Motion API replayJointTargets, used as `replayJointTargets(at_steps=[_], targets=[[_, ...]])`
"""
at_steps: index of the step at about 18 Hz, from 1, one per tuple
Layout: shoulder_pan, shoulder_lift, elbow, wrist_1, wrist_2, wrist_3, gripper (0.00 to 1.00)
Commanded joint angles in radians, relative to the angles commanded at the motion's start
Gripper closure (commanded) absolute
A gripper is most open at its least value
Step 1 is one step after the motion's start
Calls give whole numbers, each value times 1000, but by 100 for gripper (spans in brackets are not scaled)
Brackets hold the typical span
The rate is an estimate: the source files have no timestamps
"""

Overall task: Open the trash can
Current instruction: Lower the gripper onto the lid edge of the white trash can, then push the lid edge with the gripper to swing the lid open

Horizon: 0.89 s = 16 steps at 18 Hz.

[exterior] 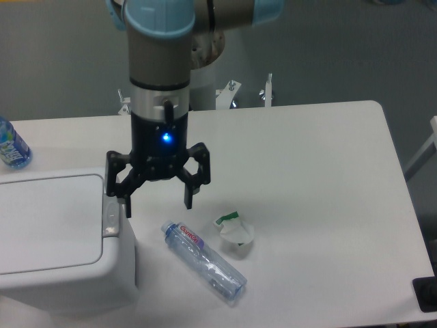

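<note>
The trash can (61,236) is a large white boxy bin at the front left, its flat lid shut. A small grey push-button tab (110,219) sits on its right rim. My gripper (158,203) hangs open and empty, pointing down. Its left fingertip is just right of the tab and slightly above it; I cannot tell if it touches.
A clear plastic bottle (203,261) with a blue cap lies on the white table (307,157) right of the bin. A crumpled white wrapper (234,232) lies beside it. A blue bottle (11,147) stands at the far left edge.
</note>
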Motion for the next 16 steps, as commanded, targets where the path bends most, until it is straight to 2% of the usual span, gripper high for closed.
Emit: replayJointTargets(at_steps=[16], targets=[[-11, -15, -15, 2, 2, -2, 0]])
